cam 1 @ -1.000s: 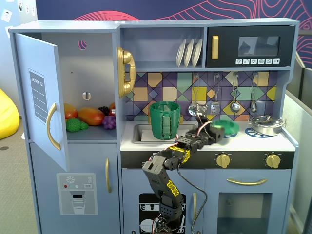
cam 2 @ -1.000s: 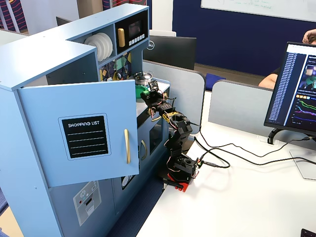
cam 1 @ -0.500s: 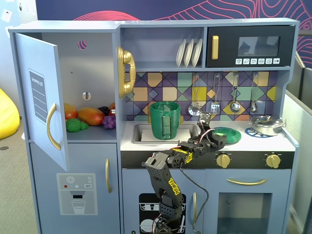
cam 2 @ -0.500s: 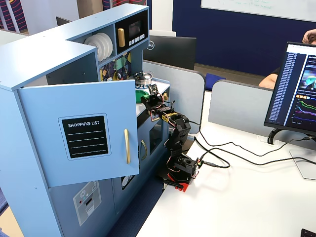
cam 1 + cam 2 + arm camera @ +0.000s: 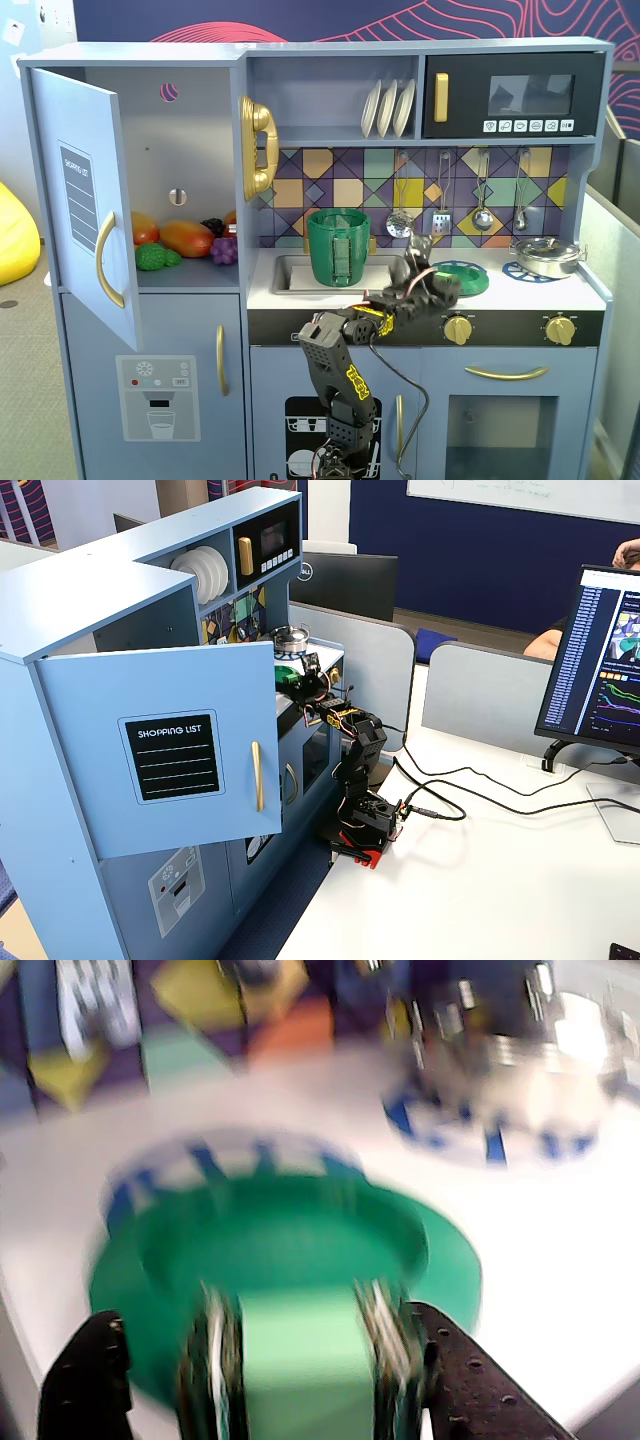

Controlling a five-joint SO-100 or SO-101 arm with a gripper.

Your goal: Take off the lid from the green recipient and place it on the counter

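lid [image 5: 290,1250] blurred on counter [image 5: 560,1290]; pincer [image 5: 255,1380] apart (tips cut off below).

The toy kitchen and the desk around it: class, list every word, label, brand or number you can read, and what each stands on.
"SHOPPING LIST": black panel on the open pale-blue cupboard door; seen side-on in the front fixed view.
"DELL" logo, barely legible: back of the black monitor.
Too small or blurred: microwave buttons, yellow sticker on the black robot arm, dispenser panel, right-hand screen, whiteboard writing.
Wrist view: none.
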